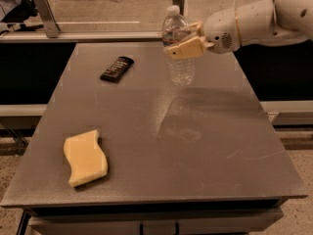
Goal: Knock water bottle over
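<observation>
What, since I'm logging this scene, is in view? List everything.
bottle: 1, clear with a white cap, upright at the far middle of the table
remote: 1, black, far left of the table, left of the bottle
sponge: 1, yellow, near left of the table
table: 1, grey, fills most of the view
rail: 1, pale, behind the table's far edge
gripper: 1, tan, at the bottle's upper part, reaching in from the right
arm: 1, white, top right, leading to the gripper
</observation>
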Robot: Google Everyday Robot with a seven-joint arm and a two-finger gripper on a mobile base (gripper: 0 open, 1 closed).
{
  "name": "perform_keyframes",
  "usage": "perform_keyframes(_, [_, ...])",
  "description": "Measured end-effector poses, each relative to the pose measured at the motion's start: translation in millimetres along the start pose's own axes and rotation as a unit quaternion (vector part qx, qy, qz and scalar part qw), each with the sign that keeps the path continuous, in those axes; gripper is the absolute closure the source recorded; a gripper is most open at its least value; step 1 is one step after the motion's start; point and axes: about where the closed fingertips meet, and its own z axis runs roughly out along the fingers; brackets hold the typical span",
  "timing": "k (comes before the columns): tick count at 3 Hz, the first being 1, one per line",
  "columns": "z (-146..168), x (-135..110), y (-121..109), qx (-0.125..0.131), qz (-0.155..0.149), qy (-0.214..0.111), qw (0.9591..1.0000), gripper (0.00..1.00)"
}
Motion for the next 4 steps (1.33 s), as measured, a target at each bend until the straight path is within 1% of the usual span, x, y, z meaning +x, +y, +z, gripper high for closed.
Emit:
perform_keyframes(1, [-11.3, -18.4, 26.4, -0.01, -0.051, 0.149, 0.9874, 1.0])
perform_keyframes(2, [-13.6, -17.1, 66.0, -0.047, -0.09, 0.285, 0.9533, 1.0])
perform_keyframes(3, [-9.3, -8.0, 75.9, -0.071, -0.11, 0.341, 0.9307, 1.0])
perform_keyframes(4, [-9.9, -7.4, 75.3, -0.07, -0.11, 0.341, 0.931, 1.0])
